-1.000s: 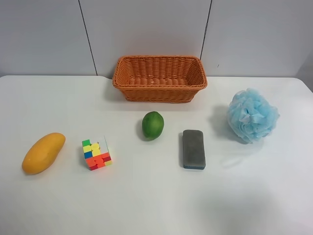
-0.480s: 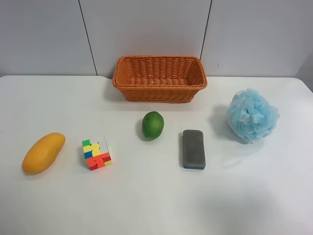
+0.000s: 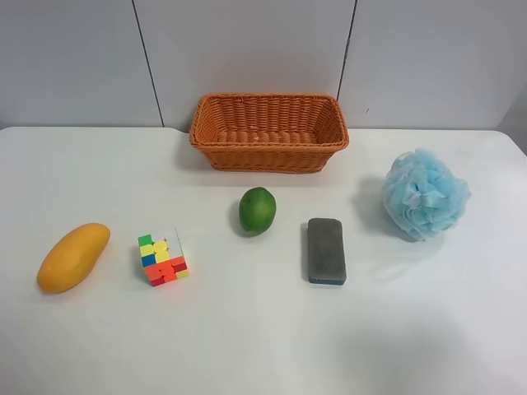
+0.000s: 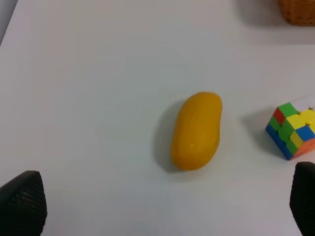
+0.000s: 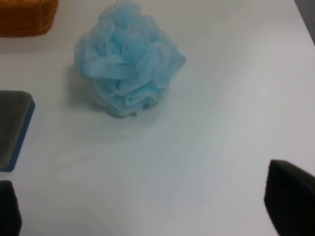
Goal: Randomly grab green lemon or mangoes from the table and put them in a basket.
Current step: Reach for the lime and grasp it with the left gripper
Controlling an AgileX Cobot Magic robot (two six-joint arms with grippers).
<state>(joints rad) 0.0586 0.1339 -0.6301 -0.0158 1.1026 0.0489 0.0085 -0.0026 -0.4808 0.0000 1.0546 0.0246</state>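
The green lemon (image 3: pixel 257 210) lies on the white table (image 3: pixel 263 346) in front of the wicker basket (image 3: pixel 269 131), which looks empty. The orange-yellow mango (image 3: pixel 73 257) lies at the exterior high view's left; it also shows in the left wrist view (image 4: pixel 196 130). My left gripper (image 4: pixel 162 206) is open, its fingertips (image 4: pixel 22 209) wide apart, short of the mango and apart from it. My right gripper (image 5: pixel 142 206) is open and empty, its fingertips (image 5: pixel 290 204) short of the blue bath pouf. Neither arm shows in the exterior high view.
A multicoloured puzzle cube (image 3: pixel 162 258) stands between mango and lemon, also in the left wrist view (image 4: pixel 294 130). A grey-and-blue eraser block (image 3: pixel 326 250) lies right of the lemon. A light blue bath pouf (image 3: pixel 424 194) sits at the right, also in the right wrist view (image 5: pixel 127 59).
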